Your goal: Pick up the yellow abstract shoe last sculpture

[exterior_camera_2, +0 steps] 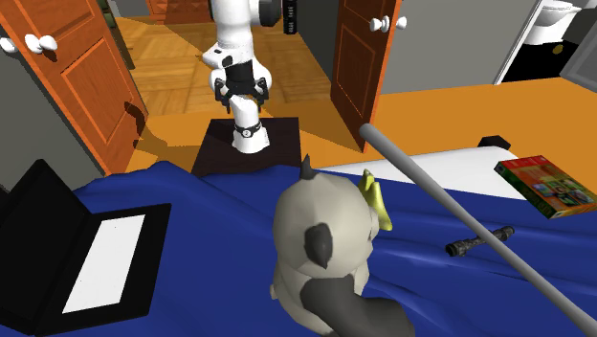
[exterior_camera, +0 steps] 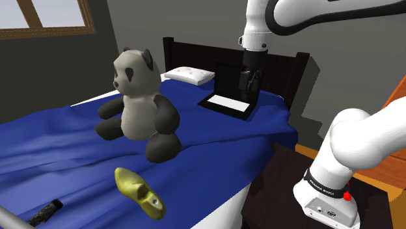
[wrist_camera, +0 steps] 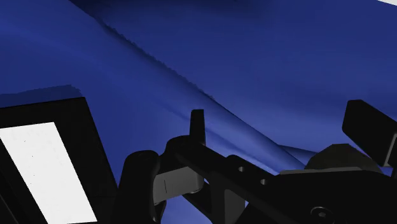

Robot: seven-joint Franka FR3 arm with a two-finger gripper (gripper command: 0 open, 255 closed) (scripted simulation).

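The yellow shoe last sculpture [exterior_camera: 138, 190] lies on its side on the blue bedsheet [exterior_camera: 58, 149] near the bed's front edge, below the panda plush [exterior_camera: 138, 101]. In the second exterior view the shoe last [exterior_camera_2: 379, 201] peeks out from behind the panda [exterior_camera_2: 320, 254]. My gripper [exterior_camera: 250, 79] hangs high beside the open black laptop [exterior_camera: 231, 91] at the far end of the bed, well away from the shoe last. In the wrist view the gripper [wrist_camera: 283, 137] is open, its fingers [wrist_camera: 197, 127] standing apart over blue sheet with nothing between them.
A white pillow [exterior_camera: 189, 75] leans at the dark headboard. A small black tube-shaped object [exterior_camera: 44, 213] lies left of the shoe last. A grey bar [exterior_camera_2: 459, 215] crosses the bed, with a green and red box [exterior_camera_2: 545, 187] beyond it. The laptop [wrist_camera: 44, 165] is beside my fingers.
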